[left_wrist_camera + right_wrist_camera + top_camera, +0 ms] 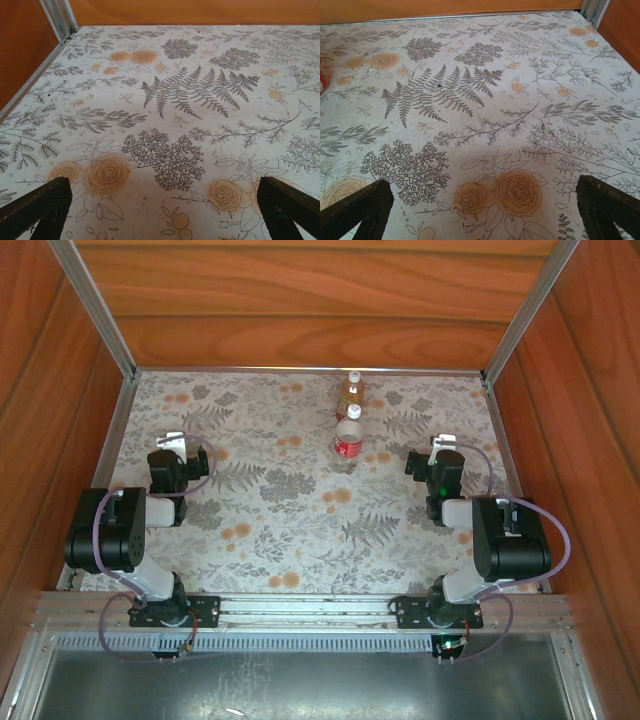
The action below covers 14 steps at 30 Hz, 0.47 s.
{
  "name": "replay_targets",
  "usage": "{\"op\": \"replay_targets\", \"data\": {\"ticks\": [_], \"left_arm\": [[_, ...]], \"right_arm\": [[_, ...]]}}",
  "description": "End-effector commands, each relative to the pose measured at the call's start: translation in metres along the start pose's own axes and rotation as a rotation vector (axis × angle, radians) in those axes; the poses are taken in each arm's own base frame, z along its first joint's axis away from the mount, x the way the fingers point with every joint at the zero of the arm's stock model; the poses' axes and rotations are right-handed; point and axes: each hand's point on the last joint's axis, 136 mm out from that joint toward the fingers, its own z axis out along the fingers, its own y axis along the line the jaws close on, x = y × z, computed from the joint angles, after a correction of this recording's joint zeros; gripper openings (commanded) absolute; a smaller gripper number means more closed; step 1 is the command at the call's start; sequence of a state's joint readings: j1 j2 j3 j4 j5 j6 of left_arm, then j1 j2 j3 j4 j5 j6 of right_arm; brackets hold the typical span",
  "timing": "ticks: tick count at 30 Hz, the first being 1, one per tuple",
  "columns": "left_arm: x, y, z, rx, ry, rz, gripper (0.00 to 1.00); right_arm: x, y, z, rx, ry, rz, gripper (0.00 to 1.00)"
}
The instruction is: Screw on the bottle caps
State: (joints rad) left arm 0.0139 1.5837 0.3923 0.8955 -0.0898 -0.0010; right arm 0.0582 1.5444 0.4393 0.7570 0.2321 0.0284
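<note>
Two bottles stand at the back middle of the table. The amber-brown bottle (pixel 350 395) is farther back, and a whitish cap (pixel 353 376) sits on its neck. Just in front stands the red-and-white labelled bottle (pixel 348 443), also topped by a white cap (pixel 351 412); how tightly either cap sits I cannot tell. My left gripper (pixel 172 443) (pixel 162 186) hovers open over the left of the table, well away from them, nothing between its fingers. On the right, my right gripper (pixel 443 445) (pixel 480 189) is open and empty too. A red sliver of the labelled bottle (pixel 321 82) shows at the right wrist view's left edge.
The table wears a floral cloth (pixel 280 510) and is boxed in by wooden walls (pixel 300 310) with aluminium posts (pixel 95 305) at the back corners. Bare cloth lies between both grippers and the bottles.
</note>
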Motion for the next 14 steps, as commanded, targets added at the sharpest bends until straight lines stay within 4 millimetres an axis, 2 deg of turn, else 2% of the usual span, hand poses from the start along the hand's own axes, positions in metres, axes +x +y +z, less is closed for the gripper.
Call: {"op": "replay_targets", "data": {"ticks": [1,14], "left_arm": [[-0.0029,0.0026,-0.0002,-0.005,-0.005,-0.022,1.0],[-0.0033,0.0025,0.0002,-0.005,-0.006,-0.022,1.0]], "right_arm": [[-0.0093,-0.0003,-0.0005,-0.007,-0.023,0.019,1.0],[-0.0099,-0.0007,-0.0013,-0.006,-0.025,0.019,1.0]]}}
